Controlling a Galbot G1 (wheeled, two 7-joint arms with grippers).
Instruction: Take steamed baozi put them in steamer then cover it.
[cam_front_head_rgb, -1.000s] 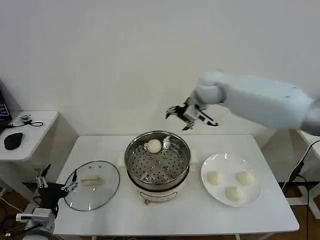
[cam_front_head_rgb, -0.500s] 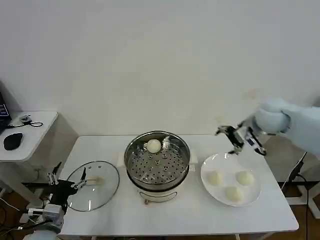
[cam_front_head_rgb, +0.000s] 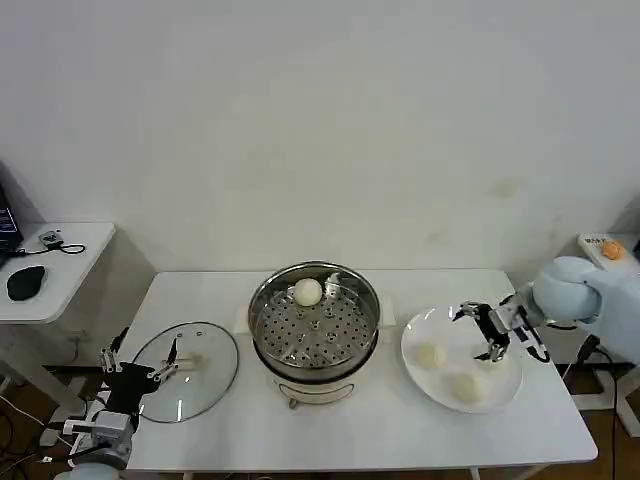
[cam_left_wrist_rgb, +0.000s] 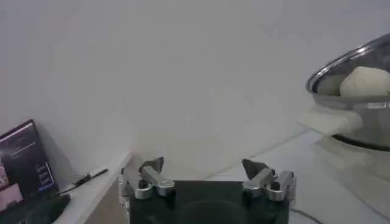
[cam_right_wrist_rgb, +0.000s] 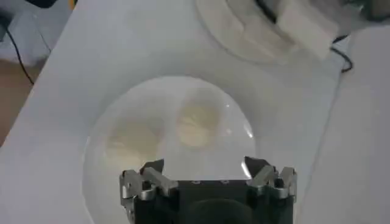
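Rounded white right arm (cam_front_head_rgb: 590, 295), black tool (cam_front_head_rgb: 478, 330), silver fingertips (cam_right_wrist_rgb: 152, 167)

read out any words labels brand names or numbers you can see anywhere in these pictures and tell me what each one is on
No text can be read.
Laptop screen beside the table, left wrist view: bright marks, too small and blurred to read.
Steamer, cover, plate, steamed baozi: no print or label to be seen.
Right gripper over the plate, left gripper by the cover: no markings to be seen.
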